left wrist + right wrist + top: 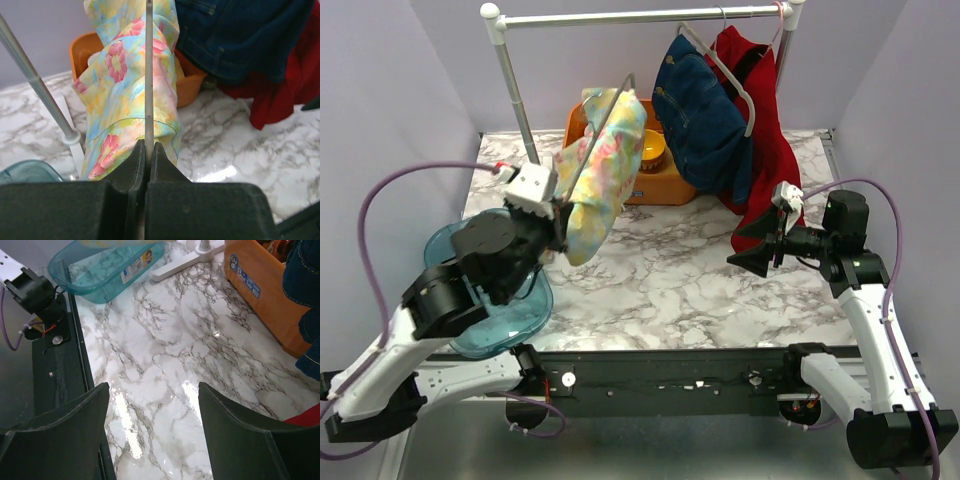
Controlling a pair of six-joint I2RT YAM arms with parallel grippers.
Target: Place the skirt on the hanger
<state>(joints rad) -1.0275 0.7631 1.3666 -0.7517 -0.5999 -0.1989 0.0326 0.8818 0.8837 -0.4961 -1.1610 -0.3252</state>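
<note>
Left gripper (148, 148) jaws pinch a thin grey metal hanger (149, 75) slanting up toward the far right. A pastel floral fabric skirt (605, 170) drapes lengthwise along it, above the left of the tabletop (670, 275). Right gripper (152, 390) jaws gape wide, empty.

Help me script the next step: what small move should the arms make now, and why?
Probably raise the left tool toward the bare left stretch of the rail. It is shut on the hanger, the floral skirt already drapes over that hanger, and the right tool stands open, empty and apart, so nothing else seems to need holding.
</note>
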